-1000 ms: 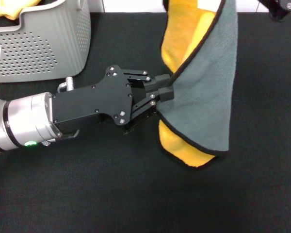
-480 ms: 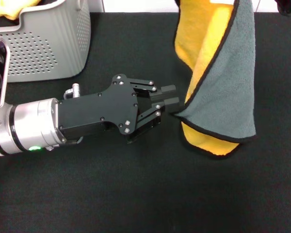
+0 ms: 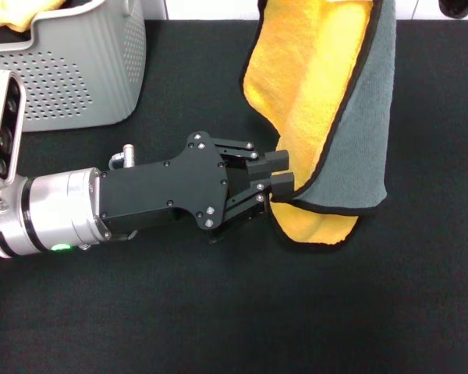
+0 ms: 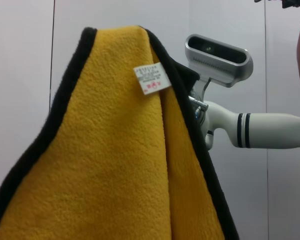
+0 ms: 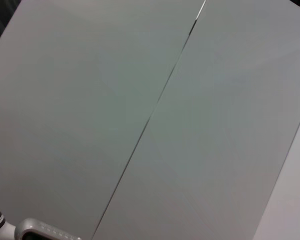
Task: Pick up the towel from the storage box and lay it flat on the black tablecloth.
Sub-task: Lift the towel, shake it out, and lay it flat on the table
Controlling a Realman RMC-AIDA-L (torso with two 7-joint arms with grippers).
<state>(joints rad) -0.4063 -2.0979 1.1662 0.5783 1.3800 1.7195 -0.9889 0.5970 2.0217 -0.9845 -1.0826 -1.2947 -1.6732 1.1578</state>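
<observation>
The towel (image 3: pixel 327 117) hangs above the black tablecloth (image 3: pixel 218 312), its small white tag (image 4: pixel 151 79) too fine to read, while the left pincer (image 3: pixel 285 175) stands narrowly parted at its lower edge.

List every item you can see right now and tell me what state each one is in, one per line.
towel: out of the box, hanging folded, yellow face showing, lower edge near the cloth.
left gripper: fingers at the towel's lower edge, grip unclear.
right gripper: partly in view behind the towel's upper edge.
storage box: upright, yellow cloth bunched inside.
black tablecloth: spread flat under everything.
</observation>
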